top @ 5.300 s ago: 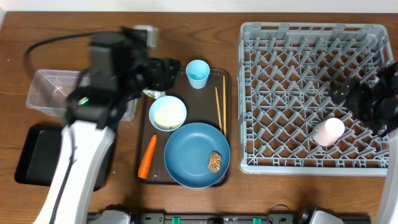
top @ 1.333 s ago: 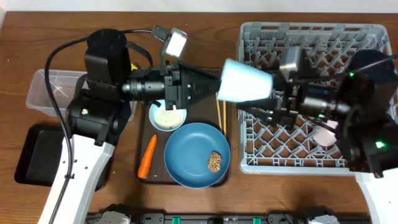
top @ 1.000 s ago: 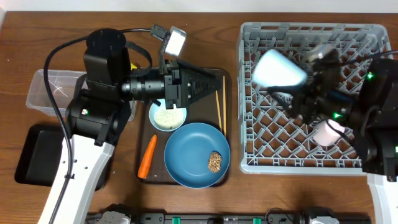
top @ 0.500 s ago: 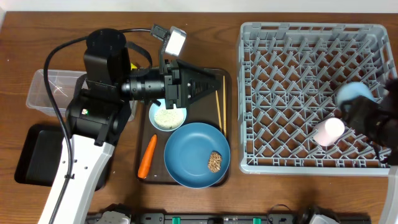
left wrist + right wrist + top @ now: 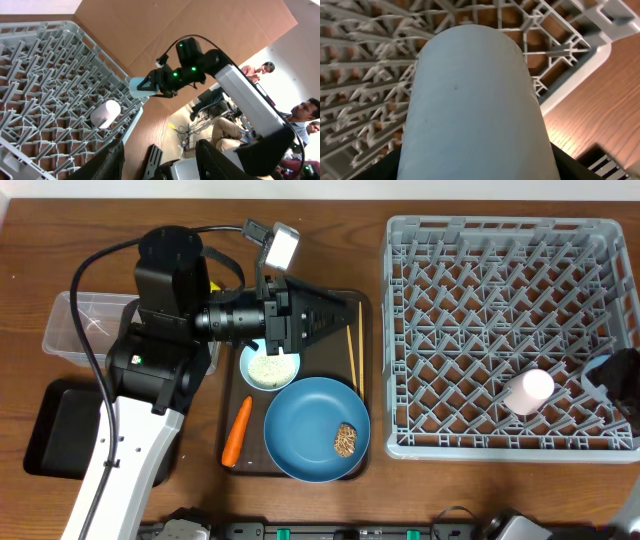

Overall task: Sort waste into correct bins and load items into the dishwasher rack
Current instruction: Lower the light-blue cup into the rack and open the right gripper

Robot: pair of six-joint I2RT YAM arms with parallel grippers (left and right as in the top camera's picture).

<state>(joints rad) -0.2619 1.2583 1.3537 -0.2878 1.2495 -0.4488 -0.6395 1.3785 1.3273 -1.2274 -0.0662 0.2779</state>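
The right pincer (image 5: 151, 85) is clamped on the light-blue cup (image 5: 475, 110) and holds it in the air at the right edge of the rack (image 5: 470, 290), near the pink cup (image 5: 527, 391), which lies on its side among the pegs. The blue cup's long axis runs roughly level, pointing inward, so the rack lies below and to the left. The left pincer (image 5: 160, 155), jaws apart and empty, hovers over the tray (image 5: 322, 358), well apart from the rack. The left arm is the nearer one.

Left arm (image 5: 165, 290) black joints, white link; black cable (image 5: 88, 268); left hand (image 5: 330, 313) black.
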